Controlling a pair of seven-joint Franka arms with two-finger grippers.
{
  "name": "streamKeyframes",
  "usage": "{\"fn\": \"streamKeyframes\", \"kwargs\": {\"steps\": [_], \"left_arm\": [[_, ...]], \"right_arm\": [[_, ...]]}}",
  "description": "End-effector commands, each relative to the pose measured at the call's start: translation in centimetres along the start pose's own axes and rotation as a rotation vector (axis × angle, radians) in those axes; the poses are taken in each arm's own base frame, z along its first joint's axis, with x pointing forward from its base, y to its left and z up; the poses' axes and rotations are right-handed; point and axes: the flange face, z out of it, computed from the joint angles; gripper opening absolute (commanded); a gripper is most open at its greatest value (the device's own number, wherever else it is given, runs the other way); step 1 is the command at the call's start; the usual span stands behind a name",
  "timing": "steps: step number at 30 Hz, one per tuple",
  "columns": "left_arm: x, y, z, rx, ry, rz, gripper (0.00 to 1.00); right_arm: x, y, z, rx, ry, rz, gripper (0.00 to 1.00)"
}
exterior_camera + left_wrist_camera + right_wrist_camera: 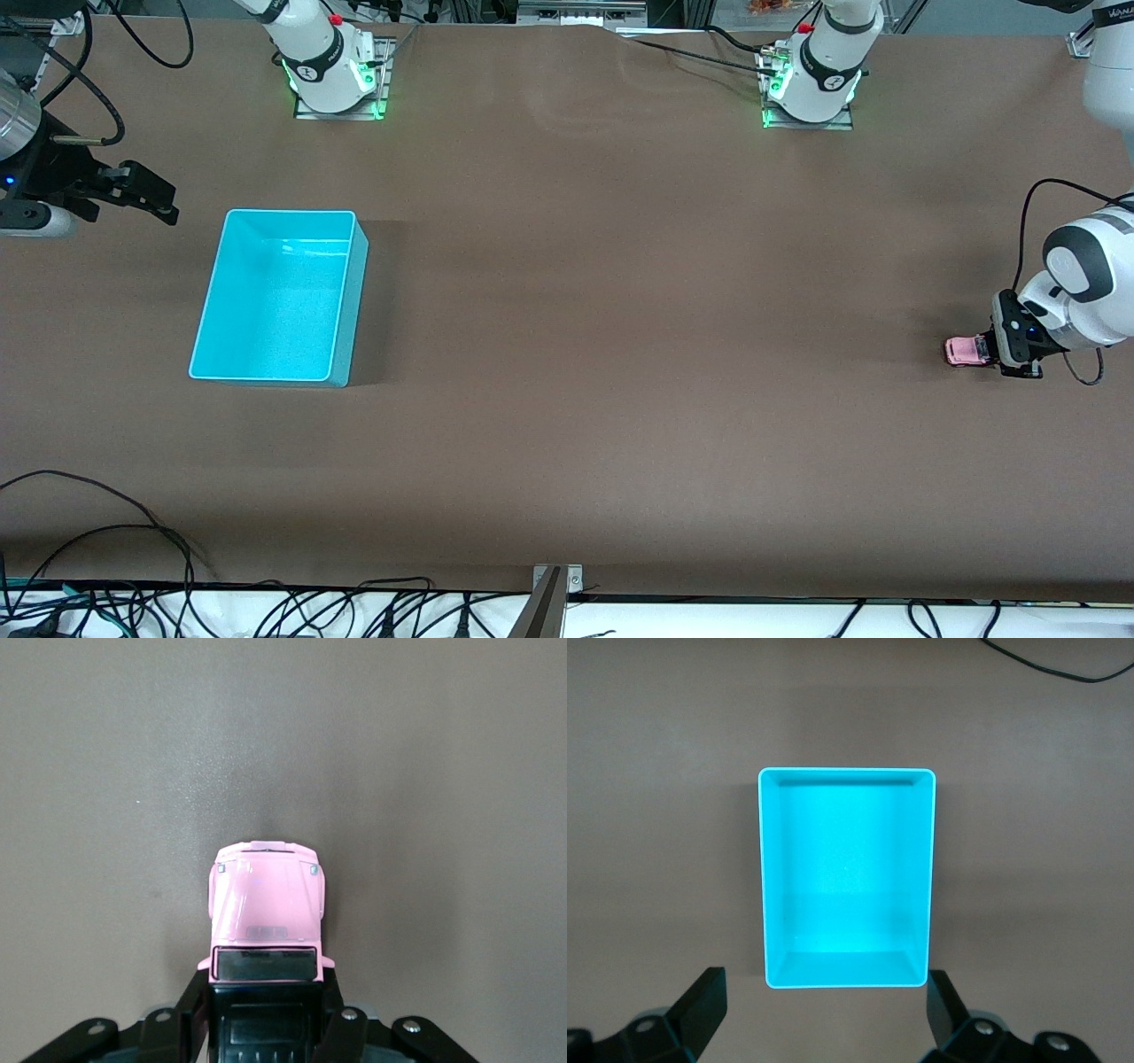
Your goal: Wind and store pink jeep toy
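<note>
Jaws of the left gripper [985,351] are clamped on the rear of the jeep [966,351], low at the surface [620,354] near the left arm's end of it. In the left wrist view the jeep [266,904] points away from the camera, its pink hood and windshield showing ahead of the black fingers [190,1014] that press on its sides. Whether its wheels touch the surface I cannot tell.

Jaws of the right gripper [151,197] stand wide apart, hanging in the air just off the bin [213,292] at the right arm's end; the right arm waits there. In the right wrist view both fingers [700,1005] frame the bin [766,877], which sits upright with its opening upward.

Between bin and jeep lies a long bare stretch of brown surface. Cables [115,532] trail over the surface's edge nearest the front camera, at the right arm's end. Part of a word, "WAN", shows on the left arm's upper casing; the rest is cut off.
</note>
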Motion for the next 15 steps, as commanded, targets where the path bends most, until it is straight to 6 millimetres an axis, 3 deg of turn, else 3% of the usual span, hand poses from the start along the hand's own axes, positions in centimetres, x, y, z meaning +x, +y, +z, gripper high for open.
{"fn": "streamKeyframes", "kwargs": {"steps": [1, 5, 10, 11, 12, 13, 15], "left_arm": [[-0.6, 0.8, 4.6, -0.054, 0.009, 0.038, 0.02], [-0.6, 0.9, 4.6, -0.055, 0.01, 0.038, 0.03], [-1.0, 0.7, 4.2, -0.045, 0.006, 0.036, 0.29], [-1.2, 0.7, 4.1, -0.043, 0.006, 0.033, 0.39], [-1.4, 0.4, 3.5, -0.034, 0.001, 0.03, 0.61], [-1.4, 0.1, 3.1, -0.027, -0.002, 0.033, 0.94], [-1.4, -0.4, 2.2, -0.012, -0.008, 0.035, 1.0]], "right_arm": [[-0.2, 0.1, -0.7, 0.008, -0.002, -0.002, 1.0], [-0.2, 0.1, -0.7, 0.008, -0.002, -0.002, 1.0], [-0.2, 0.0, -0.7, 0.008, -0.002, -0.003, 1.0], [-0.2, 0.1, -0.7, 0.008, -0.002, -0.002, 1.0], [-0.2, 0.1, -0.7, 0.008, -0.002, -0.002, 1.0], [-0.2, 0.1, -0.7, 0.008, -0.002, -0.002, 1.0], [-0.2, 0.1, -0.7, 0.008, -0.002, -0.002, 1.0]]}}
